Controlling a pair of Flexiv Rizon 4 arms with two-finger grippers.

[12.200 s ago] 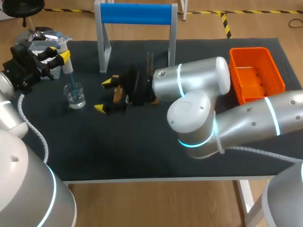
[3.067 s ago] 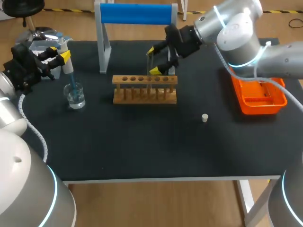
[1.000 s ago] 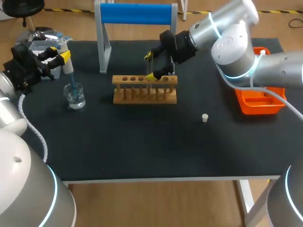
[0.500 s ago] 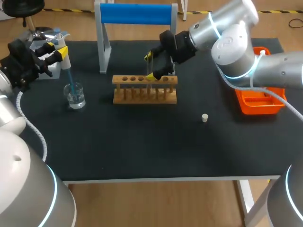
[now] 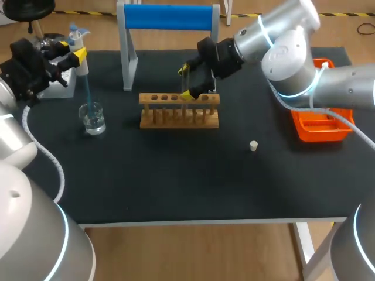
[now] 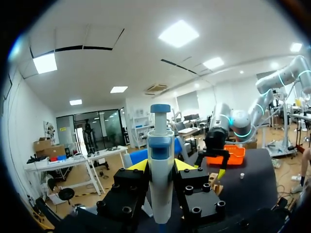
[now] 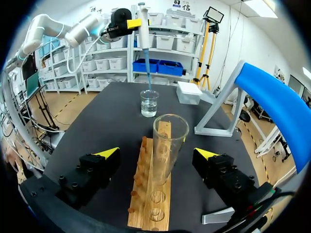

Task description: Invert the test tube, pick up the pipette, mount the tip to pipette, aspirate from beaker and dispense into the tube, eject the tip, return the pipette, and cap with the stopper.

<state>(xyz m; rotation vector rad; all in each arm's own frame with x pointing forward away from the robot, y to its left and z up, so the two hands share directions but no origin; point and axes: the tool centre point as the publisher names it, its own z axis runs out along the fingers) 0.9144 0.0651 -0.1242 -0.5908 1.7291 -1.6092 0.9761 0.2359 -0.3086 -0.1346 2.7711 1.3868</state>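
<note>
My left gripper point(image 5: 73, 58) is shut on the white and blue pipette point(image 5: 76, 44), held upright at the table's far left. Its blue tip point(image 5: 88, 93) points down into the glass beaker point(image 5: 94, 120), ending near the rim. From the left wrist the pipette point(image 6: 160, 165) stands between my fingers point(image 6: 182, 165). My right gripper point(image 5: 188, 82) is open at the wooden rack point(image 5: 179, 110). The glass test tube point(image 7: 167, 145) stands mouth up in the rack point(image 7: 150, 204), between the spread fingers and untouched. The small white stopper point(image 5: 254, 146) lies right of the rack.
A blue-topped stand point(image 5: 169, 17) rises behind the rack. An orange basket point(image 5: 319, 111) sits at the right edge, partly under my right arm. A white box point(image 7: 189, 92) lies beyond the beaker point(image 7: 149, 103).
My left arm has raised the pipette, and its tip has come up out of the beaker's water to the rim. The right arm has moved across to the test tube.
</note>
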